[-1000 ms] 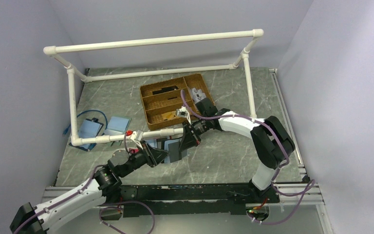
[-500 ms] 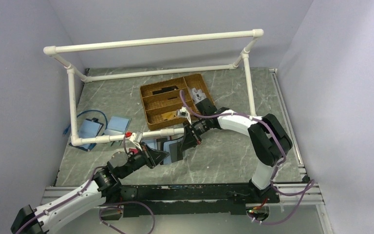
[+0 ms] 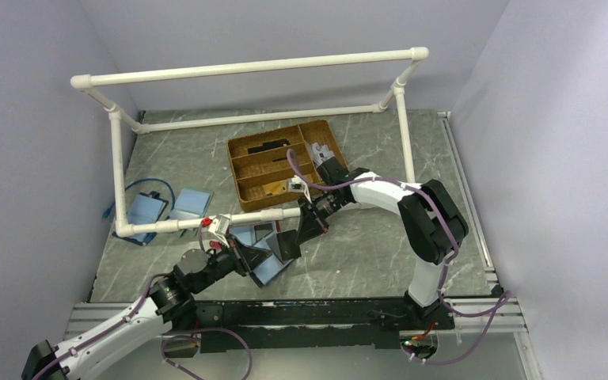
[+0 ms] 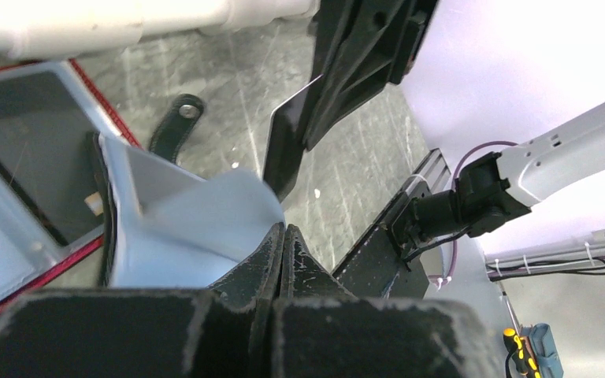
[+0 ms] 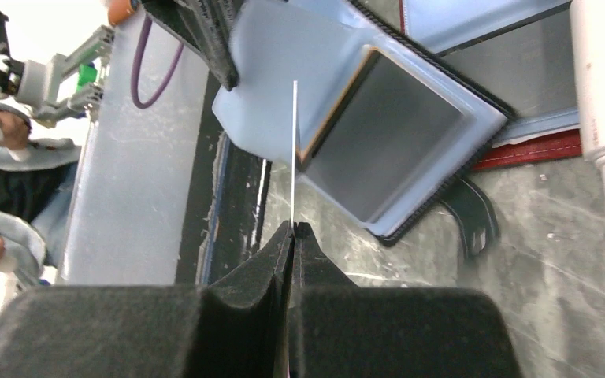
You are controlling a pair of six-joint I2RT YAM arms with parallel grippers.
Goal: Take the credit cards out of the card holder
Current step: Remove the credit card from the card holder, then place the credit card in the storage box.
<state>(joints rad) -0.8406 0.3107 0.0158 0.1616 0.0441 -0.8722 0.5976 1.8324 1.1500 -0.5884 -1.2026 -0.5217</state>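
At the card holder (image 3: 271, 269), left arm (image 3: 119, 324) stretches low.

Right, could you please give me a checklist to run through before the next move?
1. Hold of the left gripper on the card holder flap: ok.
2. Pinch of the right gripper on the dark card: ok.
3. Whether the dark card is fully clear of the holder: cannot tell.
4. Neither gripper closed on the red-edged wallet: ok.
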